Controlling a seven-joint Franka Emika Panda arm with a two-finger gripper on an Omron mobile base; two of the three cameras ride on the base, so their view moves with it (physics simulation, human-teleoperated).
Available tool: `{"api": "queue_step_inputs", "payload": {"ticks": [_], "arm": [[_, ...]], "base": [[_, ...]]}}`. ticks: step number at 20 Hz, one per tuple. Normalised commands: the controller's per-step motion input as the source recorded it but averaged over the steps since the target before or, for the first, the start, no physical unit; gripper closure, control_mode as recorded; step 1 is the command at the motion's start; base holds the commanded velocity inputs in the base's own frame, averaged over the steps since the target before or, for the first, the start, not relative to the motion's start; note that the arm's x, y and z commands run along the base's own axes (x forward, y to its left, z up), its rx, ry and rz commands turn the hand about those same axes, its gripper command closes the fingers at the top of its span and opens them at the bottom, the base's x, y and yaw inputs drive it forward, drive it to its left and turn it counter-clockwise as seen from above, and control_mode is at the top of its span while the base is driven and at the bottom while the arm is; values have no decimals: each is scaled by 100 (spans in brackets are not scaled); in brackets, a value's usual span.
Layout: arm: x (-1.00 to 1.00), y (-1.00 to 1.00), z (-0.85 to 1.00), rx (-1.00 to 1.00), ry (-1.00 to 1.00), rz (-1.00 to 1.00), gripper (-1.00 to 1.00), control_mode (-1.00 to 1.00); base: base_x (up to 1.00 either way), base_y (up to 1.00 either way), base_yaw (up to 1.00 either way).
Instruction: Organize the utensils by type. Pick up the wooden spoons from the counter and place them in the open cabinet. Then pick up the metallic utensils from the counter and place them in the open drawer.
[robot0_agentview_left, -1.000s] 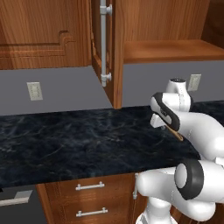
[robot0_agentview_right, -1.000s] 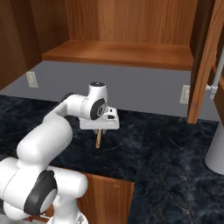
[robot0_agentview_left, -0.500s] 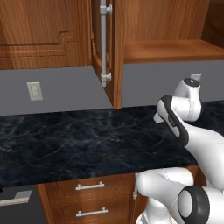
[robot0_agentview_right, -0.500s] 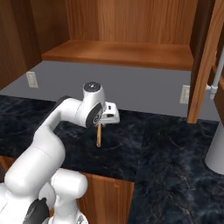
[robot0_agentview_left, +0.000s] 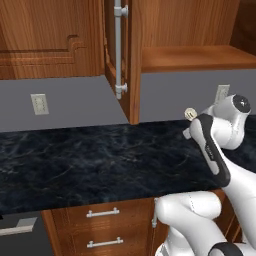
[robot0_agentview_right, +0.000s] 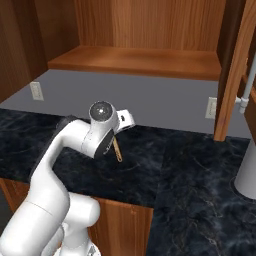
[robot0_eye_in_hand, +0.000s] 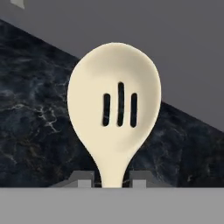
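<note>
Gripper (robot0_eye_in_hand: 112, 180) is clamped on the neck of a slotted spoon (robot0_eye_in_hand: 114, 109), bowl pointing out crosswise to the fingers (handle hangs behind the hand). Spoon rides above the counter (robot0_agentview_right: 165, 165). Beyond and higher lies the cabinet shelf (robot0_agentview_right: 135, 61).

The arm (robot0_agentview_right: 60, 165) is built of smooth, glossy white shells, rounded and tube-like, thick near the base and slimmer toward the hand. Dark grey to black bands mark the joints, and one long dark strip (robot0_agentview_left: 212, 152) runs along a white link. A round grey cap (robot0_agentview_right: 102, 111) with a soft shine closes one joint. The gripper (robot0_eye_in_hand: 113, 180) ends in two small, squared, dark grey finger tips (robot0_eye_in_hand: 81, 178).
</note>
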Motion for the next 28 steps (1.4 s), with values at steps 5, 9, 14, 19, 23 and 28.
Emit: {"api": "queue_step_inputs", "payload": {"ticks": [5, 9, 14, 19, 23, 28], "arm": [[-11, -1, 63, -14, -16, 26, 100, -100], [-10, 4, 63, -27, -13, 17, 100, -100], [-1, 13, 69, -33, -9, 14, 100, -100], [-11, 1, 69, -29, -6, 10, 100, -100], [-21, -10, 54, -13, -28, 11, 100, -100], [-1, 0, 62, 0, -23, 0, 100, -100]], "base": [[0, 0, 0], [0, 0, 0], [0, 0, 0], [0, 0, 0], [0, 0, 0], [0, 0, 0]]}}
